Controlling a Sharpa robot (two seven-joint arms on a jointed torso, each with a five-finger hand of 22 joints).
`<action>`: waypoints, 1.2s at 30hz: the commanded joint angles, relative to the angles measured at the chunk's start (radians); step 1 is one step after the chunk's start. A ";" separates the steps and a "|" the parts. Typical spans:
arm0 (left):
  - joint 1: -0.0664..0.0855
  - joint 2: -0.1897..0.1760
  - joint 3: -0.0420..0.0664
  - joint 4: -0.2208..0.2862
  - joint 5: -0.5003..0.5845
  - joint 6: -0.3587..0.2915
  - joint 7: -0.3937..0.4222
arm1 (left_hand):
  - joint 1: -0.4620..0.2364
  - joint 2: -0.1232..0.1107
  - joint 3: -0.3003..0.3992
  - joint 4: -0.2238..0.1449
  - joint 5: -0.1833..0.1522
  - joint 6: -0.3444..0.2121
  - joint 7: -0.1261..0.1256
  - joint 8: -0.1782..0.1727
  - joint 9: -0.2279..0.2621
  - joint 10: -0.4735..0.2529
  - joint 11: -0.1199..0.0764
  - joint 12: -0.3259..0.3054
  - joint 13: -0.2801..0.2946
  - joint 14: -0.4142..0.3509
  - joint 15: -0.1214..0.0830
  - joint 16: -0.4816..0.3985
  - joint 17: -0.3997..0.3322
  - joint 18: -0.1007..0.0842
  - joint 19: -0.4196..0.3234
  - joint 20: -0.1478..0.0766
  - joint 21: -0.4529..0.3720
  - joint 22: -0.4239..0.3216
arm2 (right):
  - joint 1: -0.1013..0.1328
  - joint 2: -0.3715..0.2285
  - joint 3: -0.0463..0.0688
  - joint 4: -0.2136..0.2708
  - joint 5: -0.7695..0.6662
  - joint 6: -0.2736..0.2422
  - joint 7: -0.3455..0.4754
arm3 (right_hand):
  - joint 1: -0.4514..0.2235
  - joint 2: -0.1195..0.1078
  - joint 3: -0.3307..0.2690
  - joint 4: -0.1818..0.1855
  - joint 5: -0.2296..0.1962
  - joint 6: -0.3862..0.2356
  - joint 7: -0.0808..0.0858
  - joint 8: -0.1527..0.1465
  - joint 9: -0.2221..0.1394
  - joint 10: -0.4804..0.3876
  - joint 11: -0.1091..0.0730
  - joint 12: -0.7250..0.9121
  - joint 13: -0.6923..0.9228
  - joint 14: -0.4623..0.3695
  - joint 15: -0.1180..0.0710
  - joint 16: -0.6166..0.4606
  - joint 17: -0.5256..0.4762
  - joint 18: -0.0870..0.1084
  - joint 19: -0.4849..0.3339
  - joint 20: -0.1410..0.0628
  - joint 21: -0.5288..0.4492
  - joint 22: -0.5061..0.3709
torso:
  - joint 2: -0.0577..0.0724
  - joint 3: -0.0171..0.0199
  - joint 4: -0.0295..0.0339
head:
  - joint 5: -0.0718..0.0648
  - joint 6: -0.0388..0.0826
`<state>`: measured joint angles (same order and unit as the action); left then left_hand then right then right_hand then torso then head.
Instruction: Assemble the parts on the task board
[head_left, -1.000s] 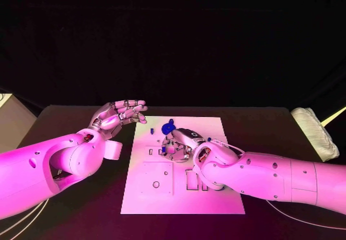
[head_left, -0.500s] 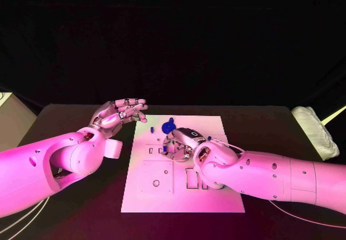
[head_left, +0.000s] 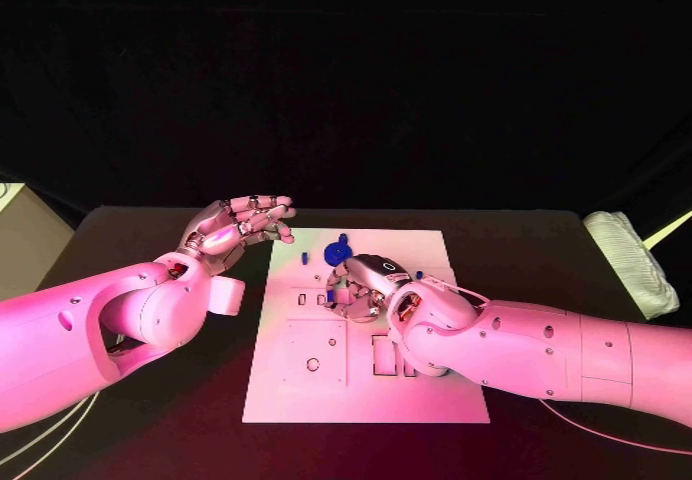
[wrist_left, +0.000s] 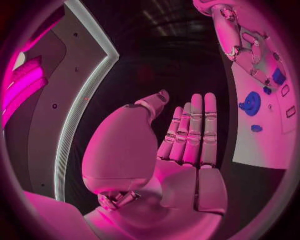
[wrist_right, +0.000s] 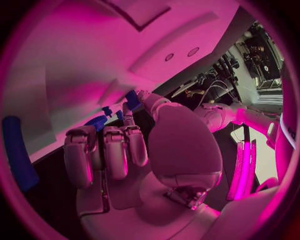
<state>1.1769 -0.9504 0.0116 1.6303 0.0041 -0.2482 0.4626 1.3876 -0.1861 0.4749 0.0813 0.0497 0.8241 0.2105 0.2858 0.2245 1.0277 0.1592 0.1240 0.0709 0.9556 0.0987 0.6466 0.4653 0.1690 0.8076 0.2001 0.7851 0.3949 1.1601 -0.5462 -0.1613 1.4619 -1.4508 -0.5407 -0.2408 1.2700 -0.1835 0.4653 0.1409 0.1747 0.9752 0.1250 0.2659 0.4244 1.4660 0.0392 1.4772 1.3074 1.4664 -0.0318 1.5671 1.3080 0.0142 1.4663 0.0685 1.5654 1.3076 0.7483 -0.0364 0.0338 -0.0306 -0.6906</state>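
While my left hand is hovering over the black table just beside the board's far left corner, palm up, fingers straight and close together, it is holding nothing. My right hand is hovering over the board's middle with its fingers curled down around a small blue part; whether it is gripping that part, I cannot tell. A round blue part is lying on the board just beyond that hand, two tiny blue parts flanking it.

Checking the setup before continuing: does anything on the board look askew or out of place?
Nothing stands out. The task board lies flat, the right hand works over it, and the left hand is raised beside it, holding nothing.
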 joint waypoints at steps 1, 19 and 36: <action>0.001 0.000 0.001 0.002 -0.003 0.019 0.004 | -0.009 -0.002 0.003 0.000 0.000 0.006 0.011 -0.007 -0.001 0.007 0.003 -0.002 0.001 -0.007 0.002 0.003 0.001 0.010 -0.005 -0.001 0.001 0.001 | -0.002 0.002 -0.001 -0.002 -0.012 0.011 0.001 | -0.003 -0.014 -0.003 -0.003 0.001 -0.014 0.005 -0.011 -0.006 0.021 0.008 -0.007 0.170 0.104 0.009 0.004 0.263 -0.011 0.097 0.011 -0.007 0.254 | 0.000 -0.0001 0.0003 | 0.001 0.000; 0.001 0.001 0.001 0.002 -0.003 0.022 0.002 | -0.010 -0.003 0.005 -0.001 0.000 0.006 0.011 -0.007 -0.001 0.006 0.004 -0.003 0.001 -0.007 0.003 0.004 0.000 0.010 -0.007 -0.001 0.004 0.002 | -0.004 0.005 -0.003 -0.008 -0.001 0.009 0.011 | -0.012 -0.030 -0.008 -0.002 -0.003 -0.051 0.022 -0.036 -0.020 -0.004 0.024 -0.036 0.146 0.104 0.022 0.004 0.263 -0.008 0.092 0.024 -0.017 0.246 | 0.000 0.0000 0.0003 | 0.000 0.000; 0.001 0.000 0.001 0.001 -0.003 0.022 0.002 | -0.010 -0.003 0.005 -0.001 0.000 0.006 0.011 -0.007 -0.001 0.006 0.004 -0.003 0.001 -0.007 0.003 0.004 0.000 0.010 -0.007 -0.001 0.004 0.002 | -0.005 0.001 -0.003 -0.001 0.002 -0.026 0.019 | -0.023 -0.044 -0.025 0.004 -0.028 -0.076 0.030 -0.053 -0.029 -0.013 0.032 -0.046 0.138 0.104 0.030 0.003 0.261 -0.007 0.089 0.032 -0.022 0.243 | 0.000 0.0002 0.0004 | 0.000 0.000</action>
<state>1.1769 -0.9511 0.0115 1.6297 0.0039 -0.2449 0.4598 1.3876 -0.1861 0.4748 0.0814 0.0497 0.8241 0.2105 0.2820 0.2245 1.0277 0.1592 0.1240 0.0709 0.9557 0.0987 0.6465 0.4653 0.1691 0.8076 0.2001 0.7851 0.3962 1.1563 -0.5446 -0.1647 1.4578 -1.4471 -0.5471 -0.2369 1.2464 -0.2147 0.4457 0.1465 0.1505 0.9049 0.1558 0.2202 0.3970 1.4524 0.0682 1.4349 1.3073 1.4648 -0.0088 1.5671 1.3076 0.0143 1.4641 0.0921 1.5470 1.3081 0.7484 -0.0364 0.0341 -0.0300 -0.6908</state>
